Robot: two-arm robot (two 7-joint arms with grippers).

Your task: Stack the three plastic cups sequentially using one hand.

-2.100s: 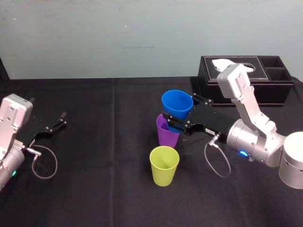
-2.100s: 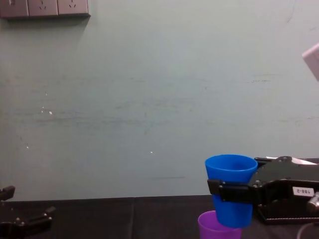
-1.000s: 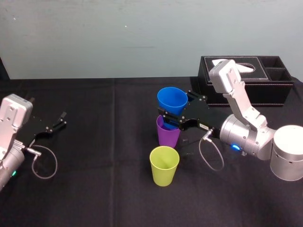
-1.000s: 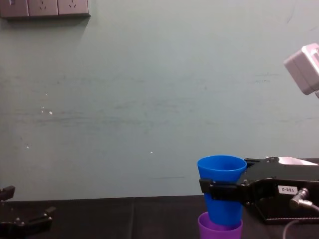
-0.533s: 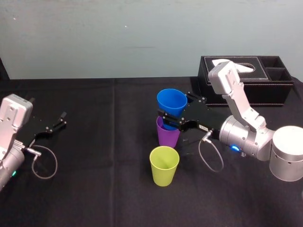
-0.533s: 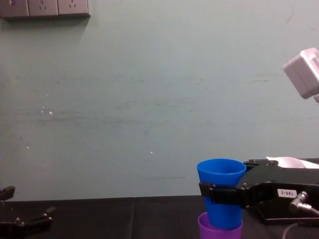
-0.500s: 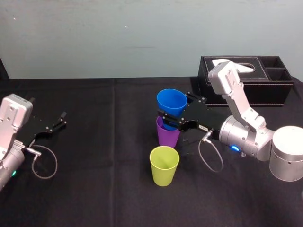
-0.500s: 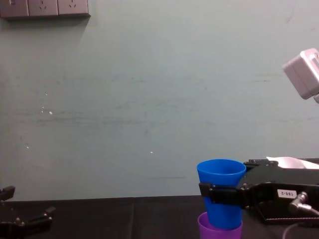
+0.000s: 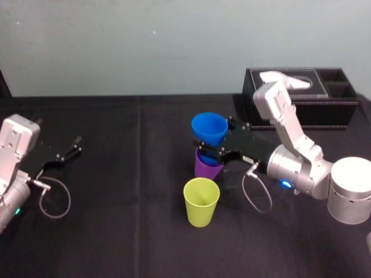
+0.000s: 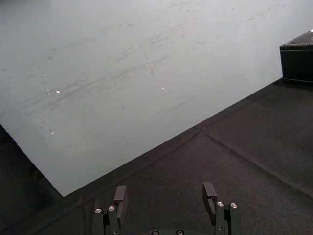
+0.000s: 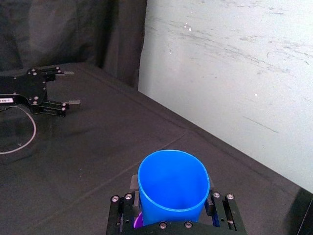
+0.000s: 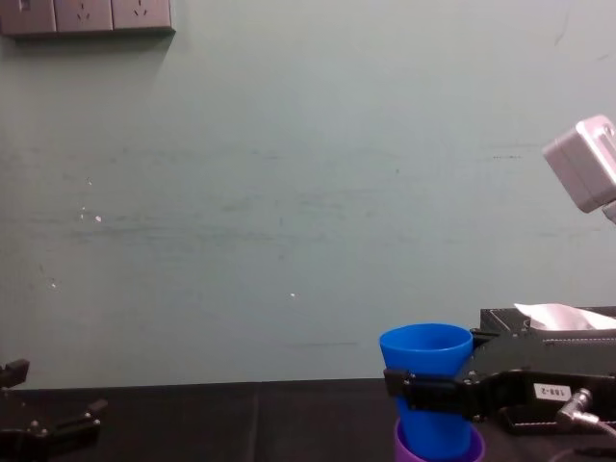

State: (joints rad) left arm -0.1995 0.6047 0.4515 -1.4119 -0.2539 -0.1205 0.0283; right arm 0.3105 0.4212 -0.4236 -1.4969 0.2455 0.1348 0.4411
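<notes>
My right gripper (image 9: 215, 141) is shut on the blue cup (image 9: 208, 128), one finger on each side of it. The blue cup's bottom sits inside the mouth of the purple cup (image 9: 206, 167), which stands upright near the table's middle. In the chest view the blue cup (image 12: 427, 361) is partly sunk into the purple cup (image 12: 439, 451). The right wrist view looks down into the blue cup (image 11: 173, 186) between the fingers (image 11: 219, 208). The yellow-green cup (image 9: 201, 201) stands alone just in front of the purple one. My left gripper (image 9: 66, 152) rests open at the far left.
A black tissue box (image 9: 301, 99) with side compartments stands at the back right, behind my right arm. A cable loops from each wrist onto the black tablecloth (image 9: 127, 231). A pale wall rises behind the table.
My right gripper has lowered the blue cup, so it sits deeper in the purple cup than a second ago. The left arm and the yellow-green cup have not moved.
</notes>
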